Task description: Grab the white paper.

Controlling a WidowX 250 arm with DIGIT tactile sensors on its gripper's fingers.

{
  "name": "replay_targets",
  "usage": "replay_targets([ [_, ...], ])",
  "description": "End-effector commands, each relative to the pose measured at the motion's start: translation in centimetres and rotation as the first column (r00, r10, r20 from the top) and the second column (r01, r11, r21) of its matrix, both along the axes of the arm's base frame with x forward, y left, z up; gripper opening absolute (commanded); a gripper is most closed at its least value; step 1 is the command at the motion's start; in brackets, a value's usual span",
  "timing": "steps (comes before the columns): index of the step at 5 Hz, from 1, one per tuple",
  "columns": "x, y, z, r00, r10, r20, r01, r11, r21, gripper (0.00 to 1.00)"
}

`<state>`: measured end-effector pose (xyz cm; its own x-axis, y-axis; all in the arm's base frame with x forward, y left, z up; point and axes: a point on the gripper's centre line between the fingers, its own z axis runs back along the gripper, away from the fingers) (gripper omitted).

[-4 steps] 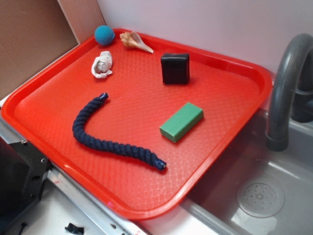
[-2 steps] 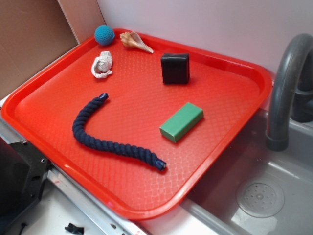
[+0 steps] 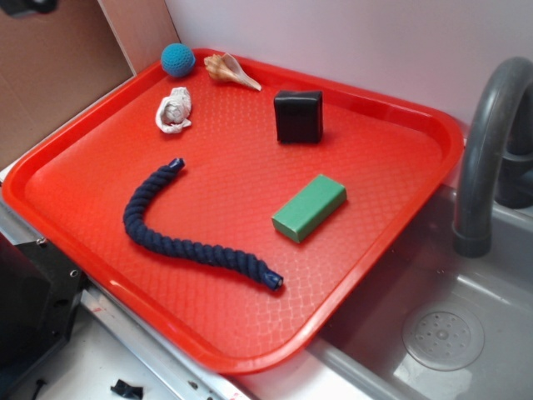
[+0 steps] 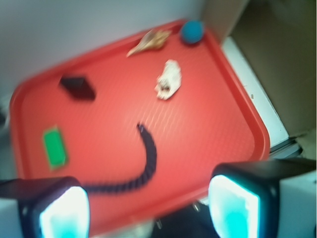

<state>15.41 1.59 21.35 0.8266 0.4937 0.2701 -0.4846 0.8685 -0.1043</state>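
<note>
The white paper (image 3: 173, 111) is a small crumpled off-white wad on the red tray (image 3: 375, 112), near its far left corner. It also shows in the wrist view (image 4: 169, 80), blurred. My gripper (image 4: 148, 208) is open and empty, high above the tray, with its two pads wide apart at the bottom of the wrist view. In the exterior view only a dark bit of the arm (image 3: 29, 7) shows at the top left corner.
On the tray lie a teal ball (image 3: 177, 59), a tan seashell (image 3: 231, 70), a black block (image 3: 298, 116), a green block (image 3: 309, 207) and a dark blue rope (image 3: 179, 233). A grey faucet (image 3: 487, 142) and sink (image 3: 433, 333) are on the right.
A dark part of the arm has come into the exterior view's top left corner. The objects on the tray have not moved.
</note>
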Motion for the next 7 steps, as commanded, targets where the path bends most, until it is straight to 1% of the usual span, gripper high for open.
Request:
replay_targets([
  [1,4.3,4.3,-6.0,0.912,0.394,0.115,-0.396,0.918,-0.007,1.00],
  [2,6.7,6.2,-9.4,0.871,0.478,0.114,-0.483,0.875,0.027,1.00],
  [3,8.4,7.7,-12.0,0.882,0.465,0.076,-0.469,0.881,0.053,1.00],
  [4,9.3,8.3,-14.7,0.882,0.470,0.041,-0.472,0.879,0.065,1.00],
  [5,9.4,9.0,-16.3,0.881,0.472,0.022,-0.472,0.878,0.081,1.00],
  [6,10.0,9.4,-17.3,0.888,0.460,0.011,-0.460,0.886,0.066,1.00],
  [7,10.5,9.4,-17.6,0.883,0.469,0.005,-0.468,0.881,0.066,1.00],
])
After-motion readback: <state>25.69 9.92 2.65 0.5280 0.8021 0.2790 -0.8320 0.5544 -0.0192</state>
